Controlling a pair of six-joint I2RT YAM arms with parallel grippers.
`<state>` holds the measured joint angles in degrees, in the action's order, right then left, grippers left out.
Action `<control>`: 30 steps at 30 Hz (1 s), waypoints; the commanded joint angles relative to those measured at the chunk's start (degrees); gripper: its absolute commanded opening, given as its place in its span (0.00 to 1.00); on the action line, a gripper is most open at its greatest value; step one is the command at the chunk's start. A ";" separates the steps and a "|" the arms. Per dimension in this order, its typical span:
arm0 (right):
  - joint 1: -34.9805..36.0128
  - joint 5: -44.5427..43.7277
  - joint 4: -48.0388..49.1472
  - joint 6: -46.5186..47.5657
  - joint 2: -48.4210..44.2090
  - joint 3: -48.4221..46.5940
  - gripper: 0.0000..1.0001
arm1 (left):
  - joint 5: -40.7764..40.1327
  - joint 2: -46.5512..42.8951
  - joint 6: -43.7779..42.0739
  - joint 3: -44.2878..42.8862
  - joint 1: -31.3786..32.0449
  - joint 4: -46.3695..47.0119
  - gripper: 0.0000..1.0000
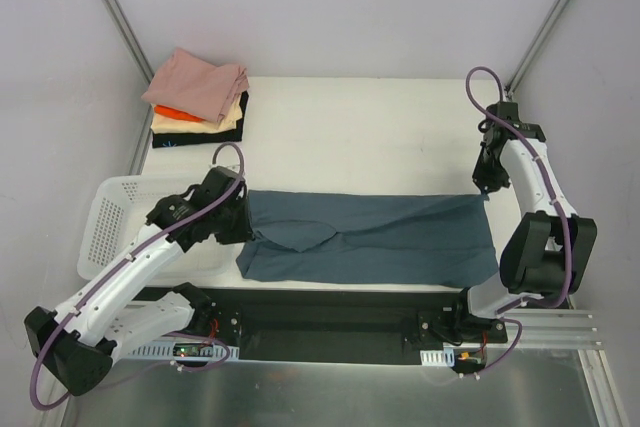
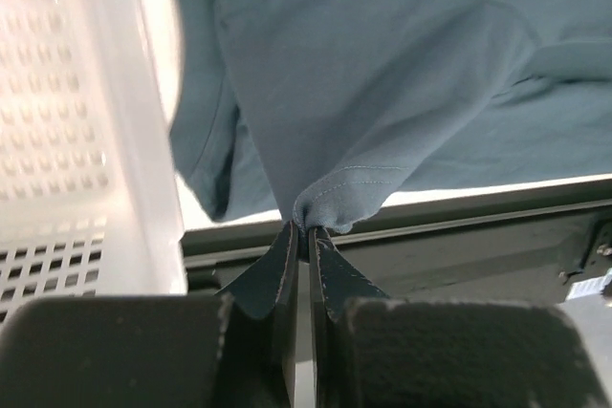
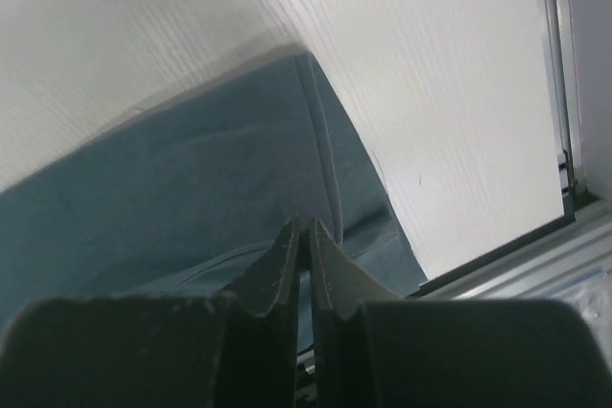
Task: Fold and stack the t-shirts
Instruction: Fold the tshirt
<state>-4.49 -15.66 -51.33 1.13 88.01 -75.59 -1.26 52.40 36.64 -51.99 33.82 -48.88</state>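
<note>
The slate-blue t-shirt (image 1: 380,239) lies stretched out left to right across the near half of the white table. My left gripper (image 1: 240,215) is at its left end, shut on a bunched bit of hem; the left wrist view shows the cloth (image 2: 382,64) pinched at the tips (image 2: 308,229). My right gripper (image 1: 486,190) is at the shirt's far right corner. In the right wrist view its jaws (image 3: 304,226) are closed on the blue cloth (image 3: 191,198). A stack of folded t-shirts (image 1: 197,97), pink on top over orange, cream and black, sits at the far left corner.
The white lattice basket (image 1: 108,222) stands at the table's left edge, right beside my left arm, and fills the left of the left wrist view (image 2: 57,140). A black rail (image 1: 330,322) runs along the near edge. Frame posts stand at both back corners.
</note>
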 commanded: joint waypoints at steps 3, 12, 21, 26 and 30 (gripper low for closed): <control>0.10 -7.97 -5.79 -5.25 -0.21 3.60 0.12 | 3.28 -0.19 5.63 5.57 0.54 -6.75 0.06; 2.73 -7.46 -4.66 -6.93 -3.62 5.10 0.96 | 2.93 0.15 6.43 2.34 3.79 -9.83 0.85; 4.05 8.35 5.00 -3.42 -21.20 8.62 0.96 | 5.65 7.97 1.86 -3.65 7.05 0.08 0.99; 4.05 20.92 9.49 -2.71 -25.69 11.86 0.96 | 5.65 12.71 1.15 -3.74 7.13 8.88 0.99; 4.05 30.05 15.44 -4.89 -24.73 17.03 0.96 | 6.09 18.86 1.24 -4.44 7.13 14.60 0.99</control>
<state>-0.27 1.87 -43.53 -2.72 61.98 -63.90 3.31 66.48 39.24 -54.33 40.53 -42.13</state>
